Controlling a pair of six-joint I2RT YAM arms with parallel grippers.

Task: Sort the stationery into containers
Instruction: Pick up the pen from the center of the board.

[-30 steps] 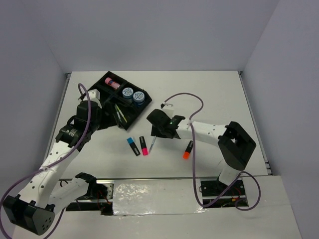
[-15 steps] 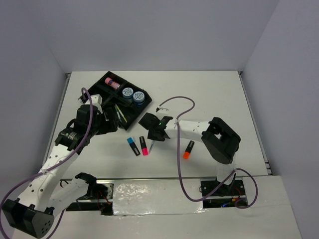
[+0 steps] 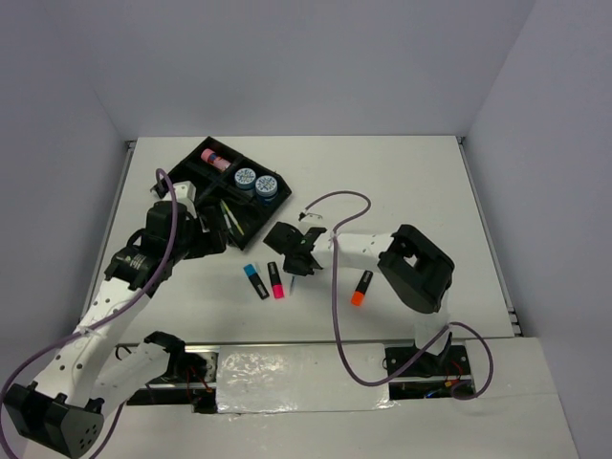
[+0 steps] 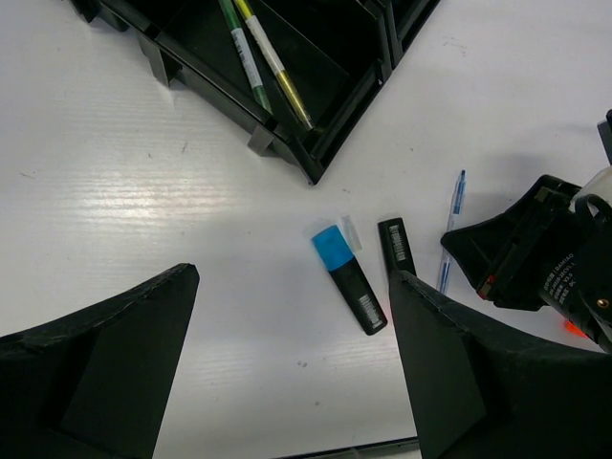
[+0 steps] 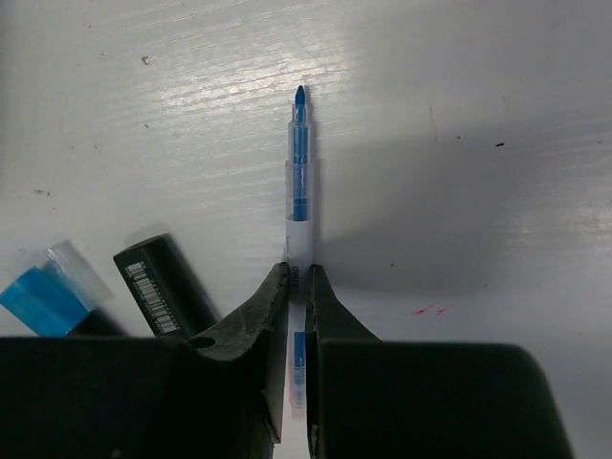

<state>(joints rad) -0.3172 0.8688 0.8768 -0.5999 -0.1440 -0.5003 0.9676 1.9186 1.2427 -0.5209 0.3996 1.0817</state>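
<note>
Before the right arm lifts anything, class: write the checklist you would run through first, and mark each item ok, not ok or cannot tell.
1. Right claw shut on the blue pen: ok, both fingers pinch its barrel.
2. Grip placed well: ok, the tip sticks out straight ahead.
3. Pink highlighter clear of the grip: cannot tell, it lies right beside one finger.
4. Left claw open and empty: ok.
5. Left arm out of the route to the black tray: cannot tell, it hangs close by the tray.
6. Room in the pen compartment: ok, bare floor shows beside the green and yellow pens.
</note>
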